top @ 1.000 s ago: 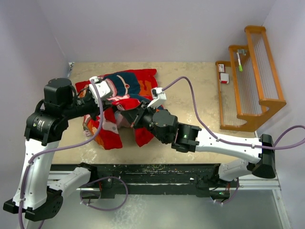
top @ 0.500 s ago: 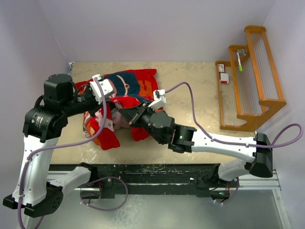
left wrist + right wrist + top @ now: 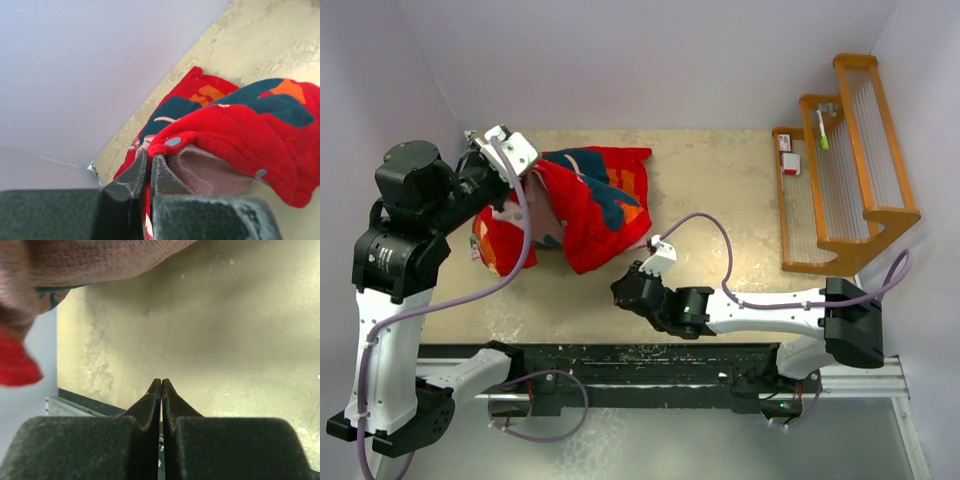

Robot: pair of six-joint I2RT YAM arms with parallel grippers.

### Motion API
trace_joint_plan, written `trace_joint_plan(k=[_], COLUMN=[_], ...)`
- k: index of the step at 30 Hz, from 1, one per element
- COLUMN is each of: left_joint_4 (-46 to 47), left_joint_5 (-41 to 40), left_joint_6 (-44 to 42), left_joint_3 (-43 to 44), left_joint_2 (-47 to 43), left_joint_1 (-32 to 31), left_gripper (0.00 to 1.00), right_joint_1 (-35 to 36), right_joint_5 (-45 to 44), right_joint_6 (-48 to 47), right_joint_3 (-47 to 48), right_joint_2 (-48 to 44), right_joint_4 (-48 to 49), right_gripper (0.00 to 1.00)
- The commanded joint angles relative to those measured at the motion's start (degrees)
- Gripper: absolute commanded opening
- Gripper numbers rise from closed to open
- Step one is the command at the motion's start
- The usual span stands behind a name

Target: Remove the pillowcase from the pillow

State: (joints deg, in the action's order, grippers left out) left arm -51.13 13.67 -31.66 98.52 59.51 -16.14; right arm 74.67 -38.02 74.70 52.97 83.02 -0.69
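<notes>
- Left fingers (image 3: 149,162): pinched shut on the red hem of the pillowcase (image 3: 235,135), just beside a press-stud. The faded mauve inside shows at the open mouth just past the tips.
- Run of the cloth: from that grip, raised over the far left corner of the worktop (image 3: 720,180), the pillowcase drapes rightward and toward the near edge. Its long axis slants across the left half.
- Right fingers (image 3: 161,387): closed flat on each other with nothing between them, low over bare worktop near the front edge. The cloth lies beyond them and to their left, and one fold hangs into the top of the wrist view without touching.
- Pillow: no white quilting shows in any view, so I cannot tell whether it sits inside the bunched red bulk below the left arm.
- Judgement: the left arm is nearer and has the mouth. The right would need to open and reach forward-left to pin the bulk while the left pulls away.
</notes>
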Motion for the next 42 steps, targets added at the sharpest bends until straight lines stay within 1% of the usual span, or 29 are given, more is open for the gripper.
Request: trace_joint_plan(k=[1, 3, 4, 6, 7, 9, 11, 14, 16, 19, 25, 28, 33, 37, 42], left_joint_4=[4.1, -0.6, -2.7, -5.3, -6.6, -8.9, -10.2, -11.5, -12.8, -14.1, -15.0, -15.8, -16.7, -17.9, -19.8], left_joint_5=[5.4, 12.4, 15.2, 20.4, 22.8, 26.5, 29.1, 31.0, 31.5, 31.8, 31.6, 32.1, 32.9, 33.1, 33.0], left_joint_6=[3.8, 6.5, 7.9, 10.5, 11.7, 13.4, 14.3, 14.3, 13.7, 12.9, 11.6, 11.6, 11.8, 11.5, 10.2], left_joint_3=[6.8, 8.2, 8.2, 7.6, 7.5, 7.5, 7.5, 7.8, 8.2, 8.3, 8.7, 9.2, 9.6, 11.0, 12.9], left_joint_2=[1.6, 3.0, 3.5, 4.2, 4.7, 5.9, 6.9, 7.4, 7.6, 7.6, 6.8, 6.9, 6.8, 6.9, 7.0], left_joint_1=[0.3, 0.3, 0.3, 0.4, 0.3, 0.4, 0.3, 0.3, 0.3, 0.4, 0.4, 0.4, 0.3, 0.4, 0.4], left_gripper=[0.0, 0.0, 0.0, 0.0, 0.0, 0.0, 0.0, 0.0, 0.0, 0.0, 0.0, 0.0, 0.0, 0.0, 0.0], right_joint_1=[1.8, 3.8, 5.4, 7.1, 8.1, 8.9, 9.0, 9.0, 9.0, 8.9, 8.9, 8.8, 7.2, 4.7, 3.4], right_joint_5=[-4.9, -7.6, -8.8, -10.1, -10.6, -11.5, -12.6, -16.7, -17.1, -18.0, -20.5, -21.2, -21.6, -20.0, -19.6], right_joint_6=[-3.5, -7.8, -10.5, -18.4, -20.6, -22.1, -22.7, -22.2, -20.5, -21.1, -19.1, -18.9, -18.4, -16.5, -12.8], right_joint_3=[3.8, 8.6, 10.4, 12.2, 13.3, 16.5, 19.6, 22.6, 22.6, 23.6, 24.5, 25.1, 28.0, 28.0, 23.5], right_joint_2=[-3.9, -4.9, -5.9, -7.4, -7.7, -7.2, -5.6, -3.3, -2.8, -1.5, -0.1, 1.1, 4.1, 4.8, 2.1], right_joint_4=[2.6, 3.1, 4.3, 13.3, 16.0, 17.9, 17.5, 15.7, 15.2, 14.8, 13.5, 14.0, 13.1, 11.3, 10.3], right_gripper=[0.0, 0.0, 0.04, 0.13, 0.19, 0.32, 0.41, 0.47, 0.48, 0.48, 0.41, 0.4, 0.44, 0.44, 0.45])
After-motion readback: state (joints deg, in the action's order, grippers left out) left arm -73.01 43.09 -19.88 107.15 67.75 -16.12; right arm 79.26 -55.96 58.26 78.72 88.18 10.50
